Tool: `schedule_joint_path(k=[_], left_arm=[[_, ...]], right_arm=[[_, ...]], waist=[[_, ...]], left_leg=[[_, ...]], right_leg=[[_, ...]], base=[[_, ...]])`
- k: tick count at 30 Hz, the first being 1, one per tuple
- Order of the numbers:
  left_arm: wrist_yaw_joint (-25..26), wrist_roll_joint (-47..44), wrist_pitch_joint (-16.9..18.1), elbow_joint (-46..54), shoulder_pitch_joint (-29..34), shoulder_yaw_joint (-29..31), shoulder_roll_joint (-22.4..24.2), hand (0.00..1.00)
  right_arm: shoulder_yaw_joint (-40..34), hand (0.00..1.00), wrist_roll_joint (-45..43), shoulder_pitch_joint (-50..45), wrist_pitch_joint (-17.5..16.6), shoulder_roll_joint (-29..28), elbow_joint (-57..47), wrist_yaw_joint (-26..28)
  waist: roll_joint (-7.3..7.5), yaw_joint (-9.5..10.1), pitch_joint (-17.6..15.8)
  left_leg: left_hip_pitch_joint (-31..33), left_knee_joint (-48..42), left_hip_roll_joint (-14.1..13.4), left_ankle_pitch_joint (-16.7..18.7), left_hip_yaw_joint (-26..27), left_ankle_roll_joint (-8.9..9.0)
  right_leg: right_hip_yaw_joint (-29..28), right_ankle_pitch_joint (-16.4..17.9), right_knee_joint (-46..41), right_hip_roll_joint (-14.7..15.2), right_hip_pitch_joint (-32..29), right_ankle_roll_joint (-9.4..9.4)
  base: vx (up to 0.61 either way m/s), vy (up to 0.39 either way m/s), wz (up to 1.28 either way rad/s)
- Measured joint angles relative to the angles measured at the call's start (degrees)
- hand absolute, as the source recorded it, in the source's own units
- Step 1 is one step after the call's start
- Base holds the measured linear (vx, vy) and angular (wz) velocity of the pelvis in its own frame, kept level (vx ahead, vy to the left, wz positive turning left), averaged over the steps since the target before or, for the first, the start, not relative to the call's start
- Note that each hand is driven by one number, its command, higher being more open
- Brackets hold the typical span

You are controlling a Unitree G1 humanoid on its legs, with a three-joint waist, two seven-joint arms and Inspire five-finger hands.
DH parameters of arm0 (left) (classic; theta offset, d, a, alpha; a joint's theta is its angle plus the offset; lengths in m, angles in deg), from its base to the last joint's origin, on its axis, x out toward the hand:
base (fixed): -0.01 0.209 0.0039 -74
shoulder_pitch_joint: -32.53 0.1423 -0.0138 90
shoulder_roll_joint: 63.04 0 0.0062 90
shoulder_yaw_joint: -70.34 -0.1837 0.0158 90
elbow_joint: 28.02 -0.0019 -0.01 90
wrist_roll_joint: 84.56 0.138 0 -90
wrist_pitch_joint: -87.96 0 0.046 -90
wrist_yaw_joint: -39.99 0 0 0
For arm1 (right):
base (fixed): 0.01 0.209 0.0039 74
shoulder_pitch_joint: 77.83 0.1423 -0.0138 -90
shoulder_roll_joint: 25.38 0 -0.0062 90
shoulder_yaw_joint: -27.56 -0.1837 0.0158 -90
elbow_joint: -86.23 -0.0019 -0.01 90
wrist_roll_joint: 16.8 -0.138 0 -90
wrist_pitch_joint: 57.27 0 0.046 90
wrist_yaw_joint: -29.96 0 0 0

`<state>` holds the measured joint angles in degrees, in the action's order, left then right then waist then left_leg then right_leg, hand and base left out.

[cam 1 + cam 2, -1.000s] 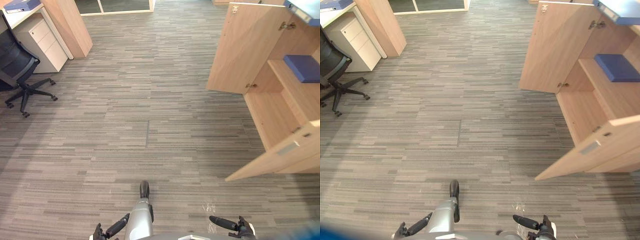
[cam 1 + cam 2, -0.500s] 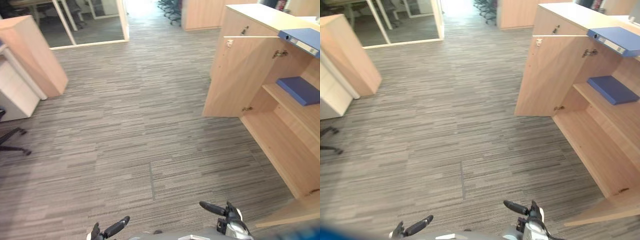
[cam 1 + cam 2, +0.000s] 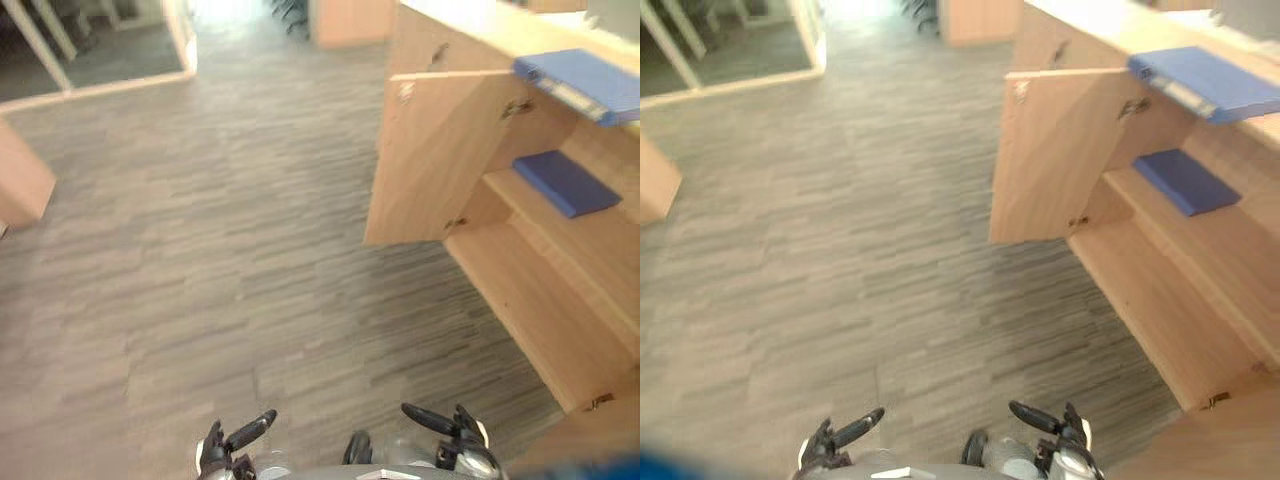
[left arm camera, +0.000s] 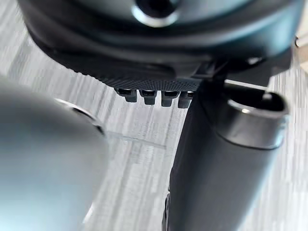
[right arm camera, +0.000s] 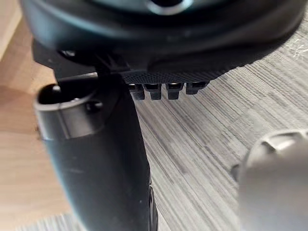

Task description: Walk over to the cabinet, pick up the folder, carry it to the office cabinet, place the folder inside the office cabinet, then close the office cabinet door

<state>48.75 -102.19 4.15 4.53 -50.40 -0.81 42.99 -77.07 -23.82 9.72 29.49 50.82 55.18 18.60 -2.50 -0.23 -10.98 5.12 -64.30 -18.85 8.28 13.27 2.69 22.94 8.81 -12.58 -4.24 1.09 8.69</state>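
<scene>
An open wooden office cabinet stands on the right, its far door swung out toward the room. One blue folder lies on the cabinet's top. A second, darker blue folder lies flat on the upper shelf inside. The lower shelf is bare. My left hand and my right hand hang low at the near edge, both open and empty, well short of the cabinet. The left wrist view has the left hand over grey carpet, and the right wrist view has the right hand beside a wooden panel.
The cabinet's near door juts out at the lower right by my right hand. A wooden partition stands at the left and a glass wall at the back left. Grey carpet spreads open ahead.
The whole picture has shifted: the camera has swung toward the cabinet, which now looks bigger and closer. The desk and chair have left the view. Both hands stay low and empty.
</scene>
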Motion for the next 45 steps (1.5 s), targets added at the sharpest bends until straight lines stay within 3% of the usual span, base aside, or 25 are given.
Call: schedule_joint_path(k=[2, 4, 7, 9, 10, 11, 12, 13, 15, 16, 17, 19, 21, 22, 24, 27, 28, 31, 33, 35, 37, 39, 42, 44, 45], left_arm=[[-0.75, -0.62, 0.1, 0.08, 0.09, -0.05, -0.92, 1.0], [-1.25, -2.14, 0.8, 0.85, 0.14, 0.55, -1.34, 1.0], [-0.76, -10.09, 0.9, 1.12, 0.24, 3.22, 0.62, 1.0], [-0.32, -13.45, 0.99, 1.14, -0.31, 5.08, 1.96, 1.0], [-0.19, -13.85, 1.18, 1.03, -0.25, 5.18, 2.59, 1.0], [0.1, -14.07, 1.32, 1.0, 0.77, 5.2, 2.83, 1.0], [0.21, -14.57, 1.21, 0.86, 1.15, 5.53, 3.04, 1.0], [0.66, -14.37, 1.36, 0.79, 1.26, 6.31, 2.48, 1.0], [0.93, -13.96, 1.54, 1.19, 0.72, 7.42, 2.68, 1.0], [1.06, -12.68, 1.4, 1.17, 0.78, 7.33, 2.48, 1.0], [1.02, -9.6, 1.25, 1.04, 0.93, 6.64, 2.24, 1.0], [0.37, -5.26, 1.28, -0.16, 0.61, 2.22, 0.95, 1.0], [-1.71, -0.4, 1.2, -1.45, 0.14, -0.36, -0.45, 1.0], [-2.36, 0.75, 1.21, -1.56, 0.1, -0.69, -0.81, 1.0], [-3.81, 2.55, 1.12, -2.92, -0.7, -1.95, -2.34, 1.0], [-3.67, 2.32, 0.57, -4.08, -1.56, -1.69, -2.05, 1.0], [-3.23, 2.4, 0.58, -4.04, -1.84, -1.49, -1.42, 1.0], [-2.83, 2.43, 0.68, -3.25, -1.83, 0.11, 0.9, 1.0], [-2.36, 2.18, 0.72, -2.2, -1.83, 0.92, 2.09, 1.0], [-1.66, -0.2, 0.82, 0.95, -1.86, 2.98, 2.74, 1.0], [-1.48, -2.79, 0.97, 3.56, -1.54, 3.75, 3.63, 1.0], [-1.2, -3.1, 1.01, 4.1, -1.15, 3.5, 3.61, 1.0], [-1.45, -2.92, 1.08, 4.38, -1.62, 2.19, 2.65, 1.0], [-1.58, -2.08, 1.08, 4.47, -2.08, 1.27, 2.32, 1.0], [-1.22, -1.95, 1.16, 5.02, -1.97, 0.05, 1.75, 1.0]], right_arm=[[-0.15, 1.0, 0.02, -0.03, 0.16, -0.04, 1.5, 0.15], [-1.27, 1.0, 0.07, 0.35, 0.66, -0.06, 2.3, 0.18], [-2.8, 1.0, 0.04, 0.29, 1.29, -0.06, 3.46, 0.15], [-2.76, 1.0, 0.0, -0.3, 1.3, -0.23, 3.22, 0.16], [-2.88, 1.0, -0.01, -1.09, 1.26, -0.24, 2.6, 0.16], [-3.05, 1.0, -0.01, -1.83, 1.21, -0.13, 2.53, 0.18], [-3.49, 1.0, -0.02, -2.1, 1.2, -0.42, 2.69, 0.2], [-4.43, 1.0, -0.05, -2.36, 1.17, -1.63, 2.32, 0.3], [-4.78, 1.0, 0.16, -2.3, 1.28, -2.9, 1.52, 1.12], [-5.46, 1.0, 0.14, -2.2, 1.31, -3.12, 1.36, 1.28], [-7.63, 1.0, 0.08, -2.29, 1.31, -3.39, 0.74, 1.13], [-10.82, 1.0, -1.46, -1.93, 1.24, -3.04, 0.4, 1.11], [-11.08, 1.0, -2.24, -0.55, 1.08, -1.81, 0.52, 1.1], [-10.91, 1.0, -2.12, -0.31, 0.8, -1.71, 0.53, 1.23], [-10.72, 1.0, -2.07, 0.59, 0.21, -1.87, 1.4, 1.63], [-10.74, 1.0, -2.06, 0.46, 0.2, -2.15, 1.58, 1.61], [-11.21, 1.0, -2.09, -0.47, 0.42, -1.99, 1.75, 1.51], [-11.41, 1.0, -2.1, -1.31, 0.69, -0.6, 2.01, 1.2], [-11.71, 1.0, -2.11, -2.75, 0.84, -0.56, 2.01, 1.08], [-10.89, 1.0, -2.14, -4.83, 0.86, -1.09, 1.51, 1.05], [-10.42, 1.0, -2.13, -5.23, 0.81, -0.75, 0.93, 0.98], [-7.94, 1.0, -2.11, -5.22, 0.81, -0.32, 0.39, 0.74], [-6.58, 1.0, -2.09, -3.5, 0.92, -0.16, 0.4, 0.89], [-6.6, 1.0, -2.1, -1.44, 0.96, -0.7, 0.51, 1.27], [-6.69, 1.0, -2.08, -0.61, 0.94, -1.14, 0.96, 1.21]], waist=[[1.5, 0.07, -0.25], [2.36, 0.24, -0.64], [2.58, 1.73, -1.13], [2.5, 2.36, -1.04], [1.94, 2.82, -0.51], [1.02, 3.07, 0.7], [1.08, 3.1, 1.48], [2.38, 2.98, 2.97], [3.45, 3.53, 3.51], [3.84, 3.87, 3.37], [3.92, 3.75, 3.27], [3.35, 2.11, 2.48], [1.46, 0.45, 2.1], [1.1, 0.08, 1.88], [1.41, -0.22, 1.33], [2.44, -0.4, 0.76], [2.51, -0.56, 0.85], [0.79, -0.58, 1.58], [0.59, -0.72, 1.76], [1.12, -1.0, 1.64], [0.74, -0.09, 1.86], [0.74, -0.1, 1.89], [1.16, 0.83, 1.83], [1.53, 1.79, 1.63], [2.2, 1.95, 1.56]], left_leg=[[4.08, -1.77, 1.2, 1.28, -0.08, 0.11], [9.69, 4.49, 4.55, 3.4, -2.4, 0.57], [11.4, 27.59, 11.93, 4.45, -10.74, 1.82], [11.38, 40.34, 15.8, 2.26, -18.71, 2.23], [11.76, 44.61, 17.11, -0.62, -22.46, 1.07], [11.82, 44.02, 17.22, -7.09, -23.05, 0.53], [11.83, 42.52, 17.19, -7.21, -21.88, 1.72], [11.54, 42.0, 17.49, -5.44, -18.62, 0.09], [8.65, 42.93, 17.36, -3.11, -13.29, -1.39], [5.6, 44.28, 17.87, -2.34, -10.41, -2.15], [1.22, 46.35, 19.1, -1.21, -7.06, -3.51], [-5.66, 49.28, 21.34, 0.05, -3.62, -5.47], [-10.63, 52.93, 20.57, 0.42, -1.47, -5.88], [-11.77, 53.94, 20.14, 0.51, -0.82, -5.78], [-14.5, 55.13, 18.09, 2.66, 1.22, -5.05], [-15.97, 56.69, 15.83, 3.91, 1.55, -2.99], [-17.28, 58.39, 15.18, 4.09, 0.4, -2.38], [-18.4, 60.52, 12.64, 3.18, -0.71, 0.04], [-18.9, 58.47, 10.63, 2.65, -2.02, 1.23], [-11.3, 38.7, 6.41, 4.38, -4.81, 3.27], [-3.38, 19.22, 3.23, 4.42, -6.03, 3.7], [0.75, 10.59, 1.46, 4.58, -4.03, 3.4], [3.79, 14.3, 0.21, 4.91, -0.83, 2.84], [3.87, 26.23, 1.97, 4.84, -1.92, 2.75], [3.77, 36.49, 5.41, 3.36, -6.13, 2.31]], right_leg=[[-5.22, 0.48, 2.16, -0.66, 4.12, 0.25], [-11.18, 0.4, 5.05, -1.0, 7.58, -0.45], [-19.35, 1.47, 6.67, -0.79, 11.83, -2.88], [-22.73, 3.15, 7.59, -0.29, 14.15, -4.37], [-24.88, 4.69, 7.54, -0.01, 15.36, -5.73], [-27.42, 6.45, 6.86, 0.34, 16.49, -7.23], [-28.52, 7.28, 6.01, 1.17, 16.68, -8.08], [-29.19, 7.94, 1.86, 3.15, 14.41, -9.47], [-27.02, 8.02, -8.44, 6.01, 9.35, -10.39], [-24.98, 7.89, -16.7, 8.39, 6.33, -10.58], [-21.58, 5.12, -29.59, 12.62, 1.14, -10.6], [-13.7, 4.14, -44.64, 21.6, -4.12, -5.49], [-6.82, 5.35, -46.96, 25.47, -7.45, -4.58], [-6.25, 5.66, -45.39, 25.06, -8.42, -5.21], [-6.21, 6.67, -34.42, 21.3, -11.4, -9.51], [-6.79, 3.07, -16.04, 16.06, -12.91, -12.62], [-7.43, -0.8, -14.51, 14.3, -12.37, -9.53], [-5.68, 3.04, -15.63, 11.25, -12.41, -7.72], [-4.18, 5.25, -15.55, 9.75, -10.4, -6.44], [-1.32, 6.2, -11.12, 7.66, -4.44, -5.79], [-1.26, 6.09, -8.31, 5.53, -1.12, -5.58], [-1.47, 6.1, -5.6, 4.79, 2.83, -5.54], [-3.03, 6.08, -3.04, 5.22, 6.3, -5.56], [-4.87, 6.02, -3.11, 6.33, 6.86, -5.69], [-5.64, 6.02, -3.4, 7.87, 7.11, -6.65]], base=[[0.56, -0.049, -1.42], [0.61, -0.046, -1.48], [0.48, 0.092, -1.47], [0.49, 0.211, -1.4], [0.64, 0.318, -1.34], [0.55, 0.27, -1.34], [0.57, 0.272, -1.19], [0.5, 0.249, -0.95], [0.51, 0.277, -1.26], [0.3, 0.245, -1.55], [0.35, 0.303, -1.25], [0.34, 0.289, -0.88], [0.22, 0.19, -0.68], [0.17, 0.12, -0.73], [0.13, -0.012, -0.67], [0.18, -0.163, -0.14], [0.29, -0.283, 0.15], [0.33, -0.243, 0.02], [0.4, -0.312, 0.31], [0.47, -0.388, 0.47], [0.33, -0.187, -0.04], [0.29, -0.084, -0.19], [0.26, 0.031, -0.31], [0.24, 0.21, -0.44], [0.19, 0.24, -0.23]])
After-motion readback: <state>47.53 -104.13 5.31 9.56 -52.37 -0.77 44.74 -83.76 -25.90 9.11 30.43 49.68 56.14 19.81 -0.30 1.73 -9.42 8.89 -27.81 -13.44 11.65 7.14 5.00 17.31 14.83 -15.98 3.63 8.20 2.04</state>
